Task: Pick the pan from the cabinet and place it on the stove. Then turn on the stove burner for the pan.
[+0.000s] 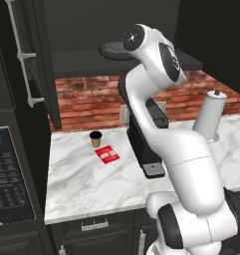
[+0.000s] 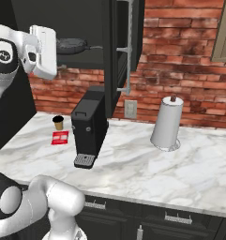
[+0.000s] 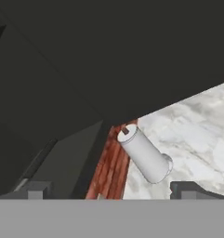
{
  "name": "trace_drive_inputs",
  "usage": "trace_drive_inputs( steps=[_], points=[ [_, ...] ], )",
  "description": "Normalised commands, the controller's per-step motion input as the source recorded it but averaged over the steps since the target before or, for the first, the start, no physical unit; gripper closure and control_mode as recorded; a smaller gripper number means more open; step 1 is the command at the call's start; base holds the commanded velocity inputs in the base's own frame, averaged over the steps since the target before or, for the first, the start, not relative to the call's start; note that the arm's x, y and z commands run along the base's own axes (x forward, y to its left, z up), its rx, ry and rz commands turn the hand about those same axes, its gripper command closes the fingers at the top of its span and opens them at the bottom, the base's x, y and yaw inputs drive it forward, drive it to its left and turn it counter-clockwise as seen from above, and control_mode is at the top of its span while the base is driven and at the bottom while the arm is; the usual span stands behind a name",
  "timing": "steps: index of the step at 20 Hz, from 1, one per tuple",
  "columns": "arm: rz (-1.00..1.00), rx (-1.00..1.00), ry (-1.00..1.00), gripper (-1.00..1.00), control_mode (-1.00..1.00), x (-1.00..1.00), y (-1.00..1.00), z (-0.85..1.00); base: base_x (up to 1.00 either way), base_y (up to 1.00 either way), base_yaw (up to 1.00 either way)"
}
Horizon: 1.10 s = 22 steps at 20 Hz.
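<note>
A: Where's the pan [image 2: 71,45]?

B: On the shelf inside the open cabinet [image 2: 115,51], lying flat, its thin handle pointing toward three o'clock in the right base view. Round, shallow, dark matte grey. I'd say it sits back from the shelf's front edge, but it can be reached from outside.

A: And the gripper [image 3: 111,189]?

B: Raised to shelf height, just left of the pan by the right base view. In the hand view the two dark finger tips stand wide apart with nothing between them. The hand is rolled, so the paper towel roll [image 3: 144,155] looks tilted there; it actually stands upright on the marble counter [image 2: 189,173].

A: Anything else on the counter?

B: A boxy black coffee machine [image 2: 89,126], a small dark cup [image 2: 58,123] at its nine o'clock, and a flat red packet [image 2: 60,137] just beside the cup. Rough red brick behind.
</note>
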Motion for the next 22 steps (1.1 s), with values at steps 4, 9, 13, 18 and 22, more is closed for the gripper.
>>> trace_drive_inputs(
  steps=[4,9,13,18,22],
  points=[
    [-0.09,0.00,0.03,-1.00,-1.00,0.36,0.00,0.00,0.00,0.00,0.00],
    [-0.02,0.00,0.00,-1.00,-1.00,0.22,-0.21,0.00,0.00,0.00,0.00],
    [0.00,0.01,0.02,-1.00,-1.00,0.29,-0.31,0.00,0.00,0.00,0.00],
    [0.00,0.01,0.04,-1.00,-1.00,0.43,-0.22,0.00,0.00,0.00,0.00],
    [0.00,0.01,0.01,-1.00,-1.00,0.56,-0.18,0.00,0.00,0.00,0.00]
  ],
)
